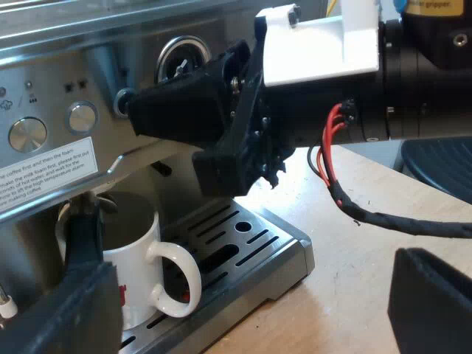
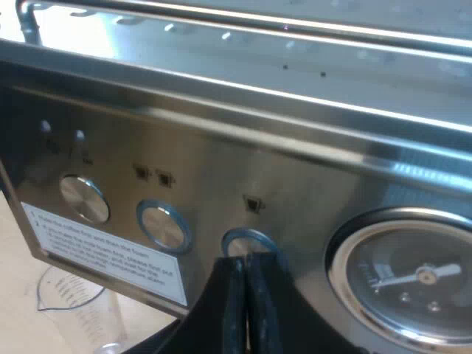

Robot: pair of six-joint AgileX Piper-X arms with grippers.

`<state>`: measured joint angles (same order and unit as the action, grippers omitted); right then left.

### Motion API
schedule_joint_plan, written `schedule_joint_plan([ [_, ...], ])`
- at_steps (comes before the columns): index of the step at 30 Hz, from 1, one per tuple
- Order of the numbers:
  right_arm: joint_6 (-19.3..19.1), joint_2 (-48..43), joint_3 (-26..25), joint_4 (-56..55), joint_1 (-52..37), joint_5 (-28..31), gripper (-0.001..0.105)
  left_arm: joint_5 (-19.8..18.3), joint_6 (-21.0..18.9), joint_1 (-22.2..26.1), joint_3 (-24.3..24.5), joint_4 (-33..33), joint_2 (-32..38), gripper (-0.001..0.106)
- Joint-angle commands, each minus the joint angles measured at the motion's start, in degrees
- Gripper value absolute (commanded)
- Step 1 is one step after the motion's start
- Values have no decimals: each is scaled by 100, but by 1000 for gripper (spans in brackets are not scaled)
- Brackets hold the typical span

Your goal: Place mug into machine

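The mug (image 1: 136,254) already stands upright on the drip tray (image 1: 284,254) of the espresso machine (image 1: 44,88), tucked beneath the machine's front overhang with its handle pointing along the tray, so I judge the placing all but done and the step in hand to be pressing a button on the machine's front with the right gripper. The left gripper (image 1: 249,236) is spread wide and has hold of nothing; one of its fingers (image 1: 85,280) is just beside the mug's wall on the side away from the handle, though whether it touches I cannot tell, and the other hangs well away from the machine, over the table (image 1: 354,236). When it does back off, the left gripper should draw straight back from the machine's front without closing, keeping the near finger off the mug's wall and clear of the handle: the slotted metal tray looks smooth, and a small nudge could slide the mug out from under the outlet. The retreat should also keep clear of the other arm, which crosses in front of the machine above the tray. The right gripper (image 2: 247,269) has its fingers pressed together on nothing, its tips at a ringed button (image 2: 230,242) on the machine's front panel, near the pressure gauge (image 2: 413,280). The mug's inside is in shadow, so its contents cannot be told; a measuring glass (image 2: 70,299) below the machine's front panel looks clear and empty as far as it shows
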<state>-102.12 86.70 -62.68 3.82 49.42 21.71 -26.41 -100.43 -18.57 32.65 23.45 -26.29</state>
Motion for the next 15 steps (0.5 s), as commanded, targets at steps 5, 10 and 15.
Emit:
schedule_joint_plan([
  [5, 38, 129, -67, 150, -85, -7, 0, -40, -89, 11, 52, -108, 1, 85],
  [10, 38, 132, -67, 153, -85, 80, 0, -40, -89, 11, 52, -108, 1, 85],
  [15, 38, 114, -67, 139, -66, 80, 0, -40, -89, 11, 52, -108, 1, 85],
])
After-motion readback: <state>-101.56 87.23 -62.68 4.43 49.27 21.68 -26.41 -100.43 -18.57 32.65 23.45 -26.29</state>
